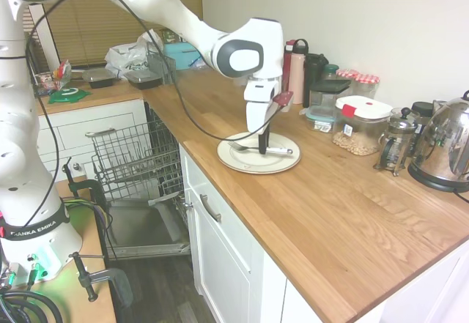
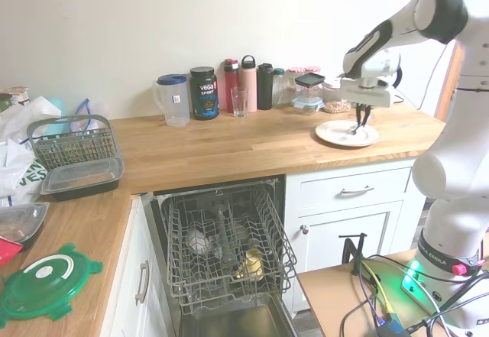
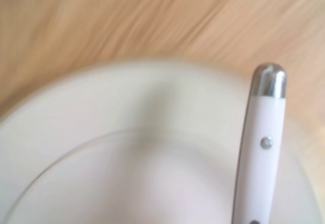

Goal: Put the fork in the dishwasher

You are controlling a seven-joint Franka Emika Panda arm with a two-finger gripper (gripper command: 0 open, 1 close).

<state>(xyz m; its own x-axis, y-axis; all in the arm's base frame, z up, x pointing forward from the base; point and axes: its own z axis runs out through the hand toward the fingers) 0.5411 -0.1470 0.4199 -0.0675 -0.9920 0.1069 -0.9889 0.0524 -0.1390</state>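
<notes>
The fork [image 1: 272,149] has silver tines and a whitish handle [image 3: 258,148]. It lies low across a cream plate [image 1: 249,163] on the wooden counter. My gripper [image 1: 262,146] points straight down onto the fork's middle, its dark fingers close together and shut on it. In the wrist view the handle is sharp while the plate [image 3: 127,158] and the wood are blurred. From the other side, the gripper [image 2: 358,127] stands over the plate [image 2: 336,134] at the counter's right end. The dishwasher [image 2: 225,238] is open under the counter, its wire rack [image 1: 139,154] pulled out over the lowered door [image 1: 143,228].
Behind the plate, jars, bottles, a food container [image 1: 360,124], a French press [image 1: 396,141] and a steel kettle [image 1: 447,147] line the wall. A jug [image 2: 174,100] and a glass [image 2: 239,102] stand further along. A wire basket [image 2: 72,140] and tubs fill the corner.
</notes>
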